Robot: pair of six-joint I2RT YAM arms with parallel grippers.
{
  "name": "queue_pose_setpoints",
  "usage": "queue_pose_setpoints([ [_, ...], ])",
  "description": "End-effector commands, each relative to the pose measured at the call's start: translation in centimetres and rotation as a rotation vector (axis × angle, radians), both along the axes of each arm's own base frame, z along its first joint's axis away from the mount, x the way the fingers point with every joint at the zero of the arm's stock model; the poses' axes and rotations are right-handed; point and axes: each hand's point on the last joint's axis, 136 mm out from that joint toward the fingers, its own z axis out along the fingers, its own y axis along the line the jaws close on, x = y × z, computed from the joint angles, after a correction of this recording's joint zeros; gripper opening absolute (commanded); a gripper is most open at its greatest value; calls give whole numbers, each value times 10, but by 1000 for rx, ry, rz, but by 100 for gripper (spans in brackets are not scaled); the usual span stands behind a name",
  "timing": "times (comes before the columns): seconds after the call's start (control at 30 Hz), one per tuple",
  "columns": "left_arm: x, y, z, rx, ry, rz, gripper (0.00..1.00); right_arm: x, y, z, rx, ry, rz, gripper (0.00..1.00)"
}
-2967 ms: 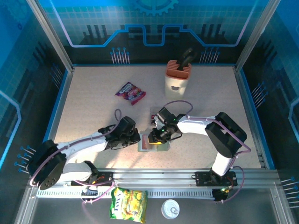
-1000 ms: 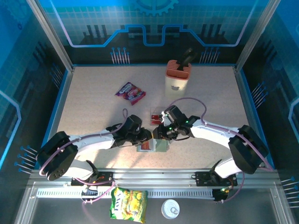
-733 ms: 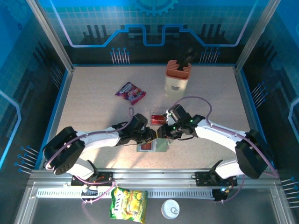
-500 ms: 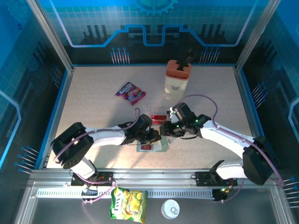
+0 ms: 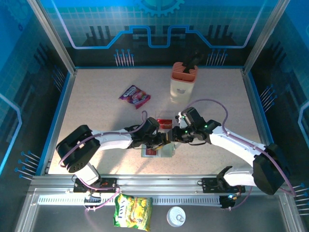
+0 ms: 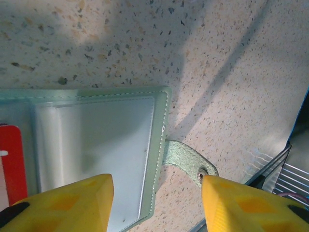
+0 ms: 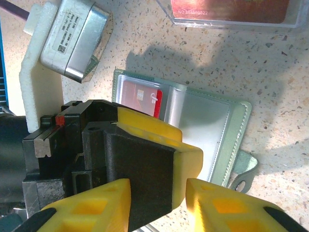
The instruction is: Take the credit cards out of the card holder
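Tabletop (image 6: 145, 38) bears card holder (image 6: 96, 145); right wrist view adds clear box (image 7: 227, 25).

Matt grey-green stitched card holder (image 6: 96, 145), glossy inside; smooth plastic red credit card (image 6: 12, 159); speckled matt table (image 6: 145, 38).

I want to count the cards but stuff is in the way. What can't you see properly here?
Top view: the left hand and right hand sit over the card holder, hiding its pockets.
Left wrist view: the red card is cut off by the left edge.
Right wrist view: the left hand covers part of that card; the top edge cuts off the clear box.
Card count inside: cannot tell.
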Motion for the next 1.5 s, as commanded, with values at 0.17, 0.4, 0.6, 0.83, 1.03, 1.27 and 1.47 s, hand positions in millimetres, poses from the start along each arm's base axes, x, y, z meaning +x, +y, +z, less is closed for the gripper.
queue_pose_setpoints([
  [0.17,6,31,18,3,-55,34,51,-6,2,-12,12,43,7,36],
  [0.4,0,68,12,63,-55,88,50,-7,14,-16,21,57,28,36],
  [0.6,-9,91,3,106,-38,126,44,-9,26,-23,16,75,59,36],
  [0.83,-18,112,-9,198,-19,121,38,-11,37,-28,12,86,88,36],
  [1.03,-24,108,-23,208,35,82,32,-12,44,-29,2,89,104,36],
  [1.27,-28,107,-30,206,66,79,28,-12,47,-33,-4,98,113,36],
  [1.47,-34,107,-32,190,87,81,24,-12,47,-38,-12,102,113,36],
])
